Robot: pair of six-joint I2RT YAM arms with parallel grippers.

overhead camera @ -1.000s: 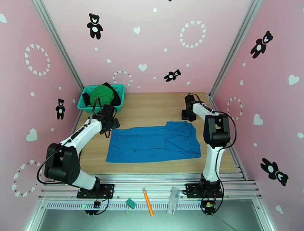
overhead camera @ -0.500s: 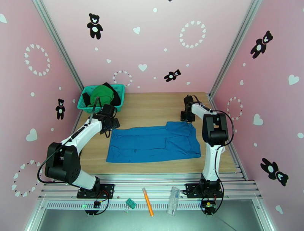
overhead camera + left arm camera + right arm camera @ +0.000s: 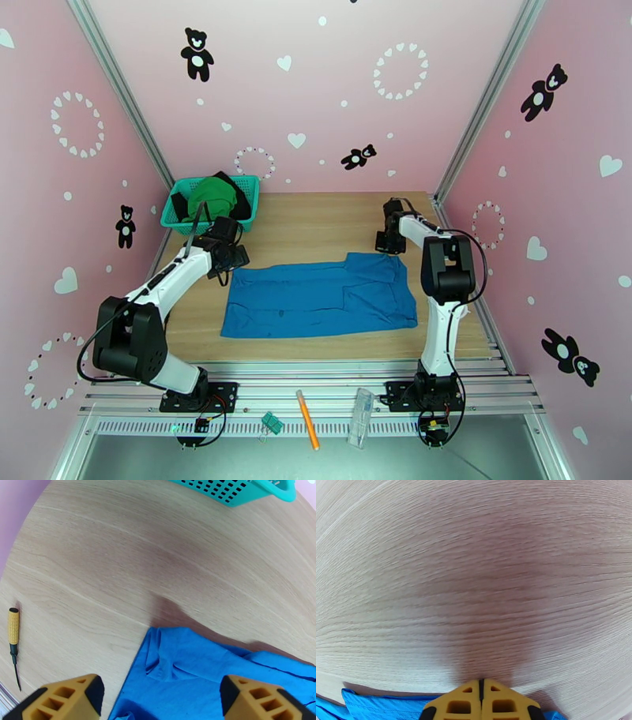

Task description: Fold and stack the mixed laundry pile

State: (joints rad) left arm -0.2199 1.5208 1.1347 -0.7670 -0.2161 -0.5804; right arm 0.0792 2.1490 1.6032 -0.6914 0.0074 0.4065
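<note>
The medium-blue shirt (image 3: 316,296) lies spread flat in the middle of the wooden table. My left gripper (image 3: 231,260) hovers at its far left corner, open, with the shirt's crumpled corner (image 3: 185,669) below and between the wide-apart yellow fingers (image 3: 65,699). My right gripper (image 3: 387,243) sits just beyond the shirt's far right edge, shut, its fingers (image 3: 481,701) pressed together with no cloth between them; a strip of blue cloth (image 3: 375,708) shows behind them. The bright green garment (image 3: 213,195) and the black garment (image 3: 238,208) sit in the teal basket (image 3: 251,188).
The teal mesh basket (image 3: 237,490) stands at the back left corner. A small yellow-handled screwdriver (image 3: 13,636) lies at the table's left edge. On the front rail lie an orange pen (image 3: 307,419), a clear plastic piece (image 3: 362,416) and a small green part (image 3: 272,422).
The right arm has shifted slightly left, bringing its gripper nearer the shirt's far right edge. The left arm and the shirt have not moved.
</note>
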